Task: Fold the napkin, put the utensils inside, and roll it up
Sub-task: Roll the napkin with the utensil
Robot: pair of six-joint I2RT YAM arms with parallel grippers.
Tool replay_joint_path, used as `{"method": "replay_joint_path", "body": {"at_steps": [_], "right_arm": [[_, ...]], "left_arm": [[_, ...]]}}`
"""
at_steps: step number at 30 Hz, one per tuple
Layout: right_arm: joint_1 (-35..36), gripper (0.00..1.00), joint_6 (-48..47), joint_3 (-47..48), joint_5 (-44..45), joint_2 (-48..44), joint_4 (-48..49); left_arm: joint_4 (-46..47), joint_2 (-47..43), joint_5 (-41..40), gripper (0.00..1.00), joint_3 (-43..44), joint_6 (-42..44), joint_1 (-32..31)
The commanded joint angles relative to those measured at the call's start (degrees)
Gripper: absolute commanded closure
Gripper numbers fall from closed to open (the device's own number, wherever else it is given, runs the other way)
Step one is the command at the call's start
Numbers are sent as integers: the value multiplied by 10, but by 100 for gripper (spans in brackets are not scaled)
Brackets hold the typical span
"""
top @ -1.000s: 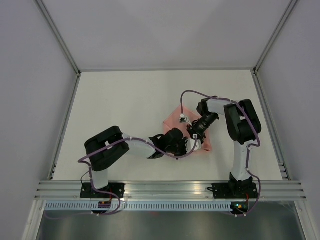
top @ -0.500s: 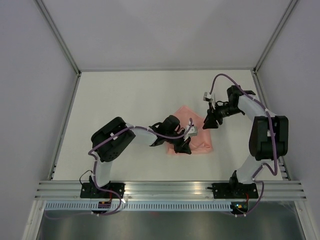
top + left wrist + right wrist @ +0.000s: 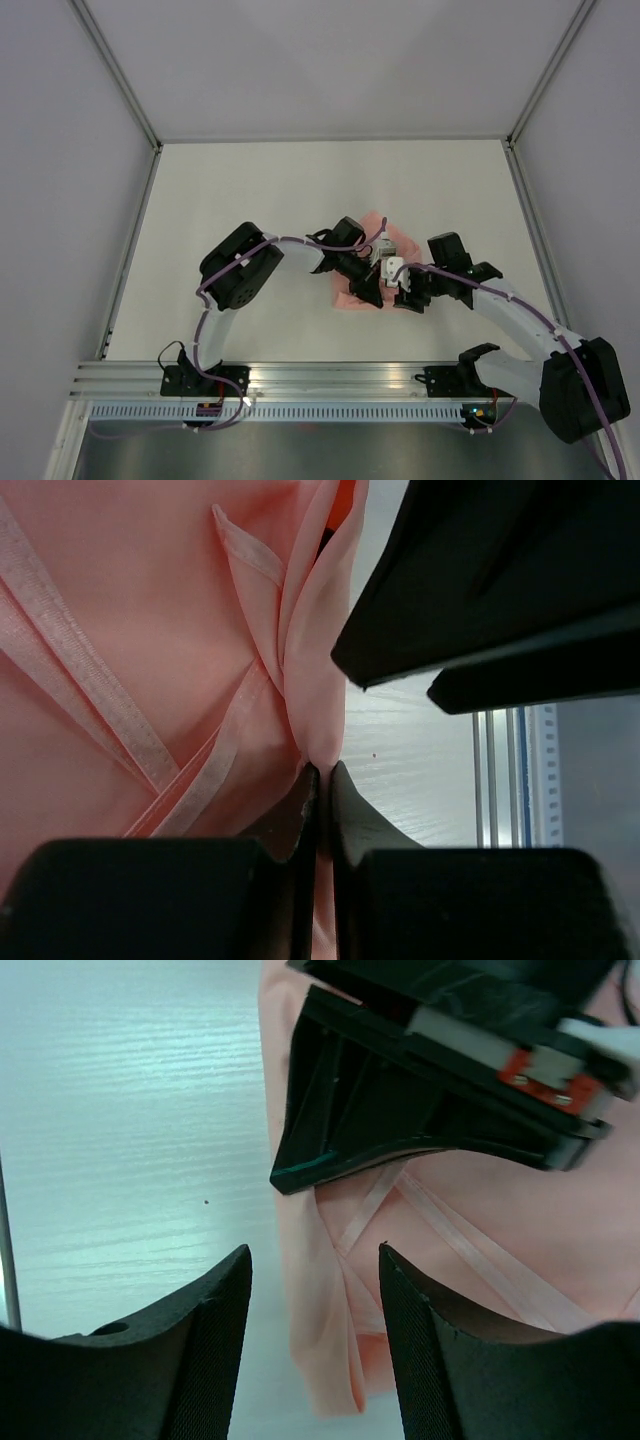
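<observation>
The pale pink napkin (image 3: 392,238) lies bunched and folded at the table's middle, mostly under both grippers. My left gripper (image 3: 368,290) is shut on a raised fold at the napkin's near edge; the left wrist view shows the fabric (image 3: 150,630) pinched between the closed jaws (image 3: 322,775). My right gripper (image 3: 408,297) is open just to its right. In the right wrist view, its fingers (image 3: 315,1340) straddle the napkin's edge (image 3: 480,1220) without touching it, with the left gripper (image 3: 430,1090) close ahead. The utensil is out of view.
An aluminium rail (image 3: 340,378) runs along the table's near edge behind both arm bases. Frame posts (image 3: 120,80) and white walls close the sides and back. Bare white tabletop (image 3: 250,190) surrounds the napkin.
The right arm turned and rose a little at the napkin's near edge, beside the left gripper. The left gripper shifted slightly, still holding the napkin, which looks more gathered.
</observation>
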Motion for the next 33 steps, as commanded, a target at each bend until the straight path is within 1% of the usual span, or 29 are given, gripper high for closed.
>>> {"method": "replay_joint_path", "body": {"at_steps": [1, 5, 10, 15, 18, 19, 21, 23, 24, 25, 26, 27, 28, 30, 31, 33], "right_arm": [[52, 40, 20, -46, 90, -23, 123], [91, 41, 25, -64, 131, -9, 143], [161, 40, 41, -105, 204, -5, 200], [191, 43, 51, -110, 226, 18, 213], [195, 47, 53, -109, 232, 28, 214], [198, 51, 54, -107, 233, 36, 214], [198, 54, 55, -104, 234, 46, 214], [200, 60, 55, -104, 234, 62, 211], [200, 66, 54, -104, 234, 67, 210], [201, 67, 54, -104, 234, 78, 207], [201, 70, 53, -104, 234, 82, 201], [201, 75, 52, -102, 232, 90, 197], [201, 79, 52, -99, 230, 94, 192], [201, 84, 52, -81, 217, 104, 162], [201, 85, 52, -75, 207, 115, 152], [200, 88, 51, -64, 201, 126, 132]], "left_arm": [[-115, 62, -49, 98, -8, -17, -5], [-141, 94, -42, 98, 19, -35, -4], [-142, 100, -44, 98, 24, -45, -3], [-145, 100, -48, 98, 25, -47, 0], [-146, 101, -49, 98, 26, -47, 3], [-146, 100, -49, 98, 26, -47, 4], [-146, 101, -49, 98, 28, -47, 4], [-145, 97, -54, 92, 28, -47, 5], [-145, 93, -56, 87, 28, -48, 5], [-143, 87, -57, 82, 28, -49, 6], [-143, 83, -57, 79, 28, -50, 6], [-141, 80, -57, 76, 28, -51, 6], [-139, 76, -57, 71, 29, -52, 7], [-139, 64, -57, 67, 35, -56, 9], [-136, 60, -57, 64, 38, -57, 12], [-133, 44, -56, 61, 42, -63, 14]]}}
